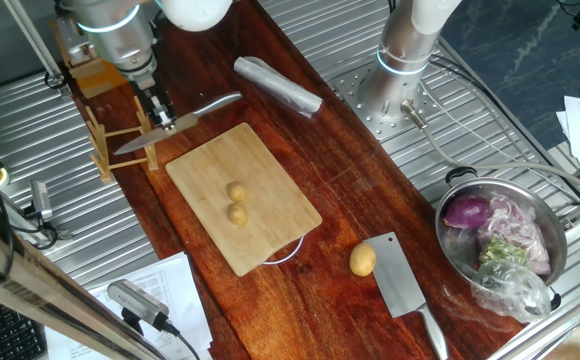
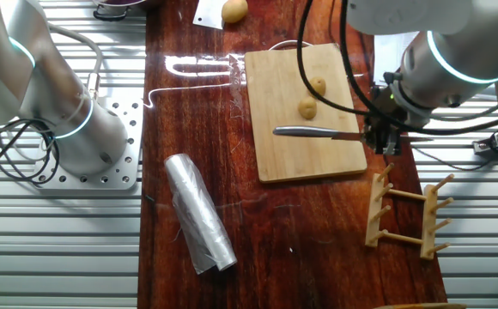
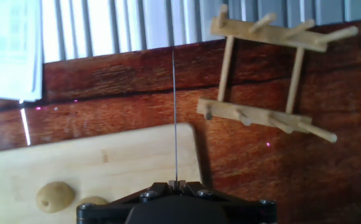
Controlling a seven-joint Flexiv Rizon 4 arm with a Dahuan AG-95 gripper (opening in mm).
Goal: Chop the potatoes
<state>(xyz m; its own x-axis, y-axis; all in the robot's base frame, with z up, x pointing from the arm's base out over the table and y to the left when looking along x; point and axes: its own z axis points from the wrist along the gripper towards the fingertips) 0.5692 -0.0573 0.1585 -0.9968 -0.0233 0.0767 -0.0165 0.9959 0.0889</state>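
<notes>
The hand (image 1: pixel 160 117) is closed on the blade of a knife (image 1: pixel 185 123), just past the handle, holding it on edge above the surface (image 1: pixel 350 190); in the hand view the blade (image 3: pixel 175 118) shows only as a thin vertical line. The handle lies over the end of the cutting board (image 1: pixel 242 195) nearest the wooden rack (image 1: pixel 120 140), with the blade out past the board's edge.

The two potatoes (image 1: pixel 237 202) sit just beside each other near the middle of the board, whole and clear of the blade. In the other fixed view they lie a little beyond the knife (image 2: pixel 318 132), toward the board's far end (image 2: pixel 305 96).

A larger potato (image 1: pixel 363 260) rests on the surface off the board, touching a cleaver (image 1: pixel 402 285). A roll of plastic wrap (image 1: pixel 277 84) lies near the opposite edge. A metal bowl (image 1: pixel 502 240) with purple onion stands off the wood.
</notes>
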